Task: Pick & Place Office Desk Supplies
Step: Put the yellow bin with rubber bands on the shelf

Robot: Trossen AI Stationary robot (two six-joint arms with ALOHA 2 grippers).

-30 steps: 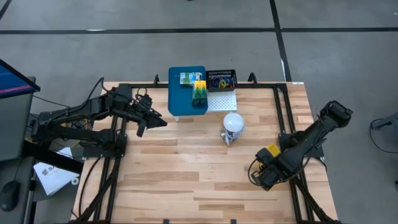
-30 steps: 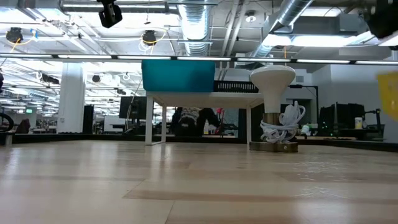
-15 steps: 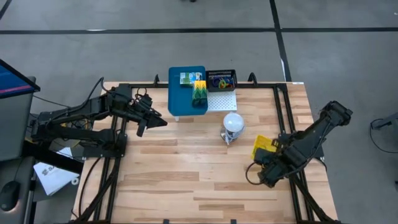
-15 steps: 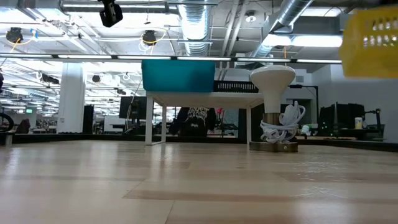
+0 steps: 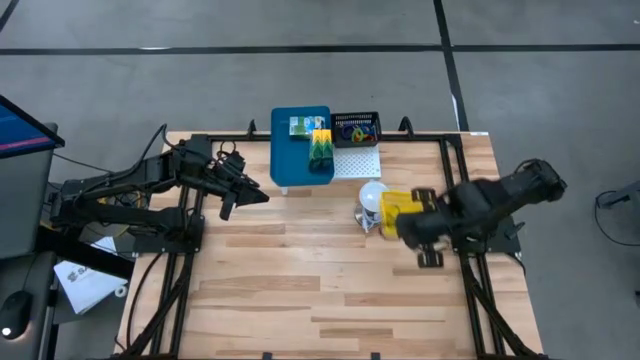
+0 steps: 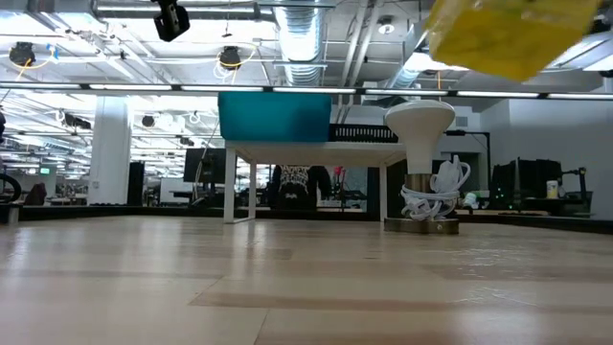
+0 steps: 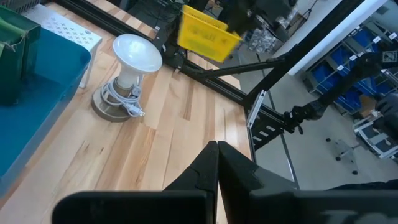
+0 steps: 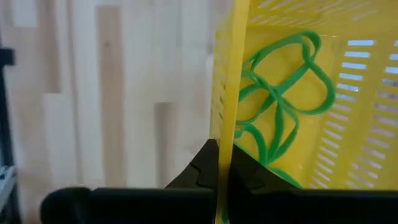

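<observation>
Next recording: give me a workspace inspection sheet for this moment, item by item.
Surface: wooden slat table, bare in front.
Job's things: yellow slotted basket lifted, green loops inside; crayon box and packets on blue tray; coloured loops in black bin.
Clutter: white ball-shaped lamp; white perforated board.
Grippers: right gripper shut on the basket's wall; left gripper shut, empty, waiting at left.
Cables: white cord coiled at lamp base.
Surroundings: open workshop hall.

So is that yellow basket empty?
No, the right wrist view shows green loops lying inside the yellow basket that the right jaws hold by its wall.
</observation>
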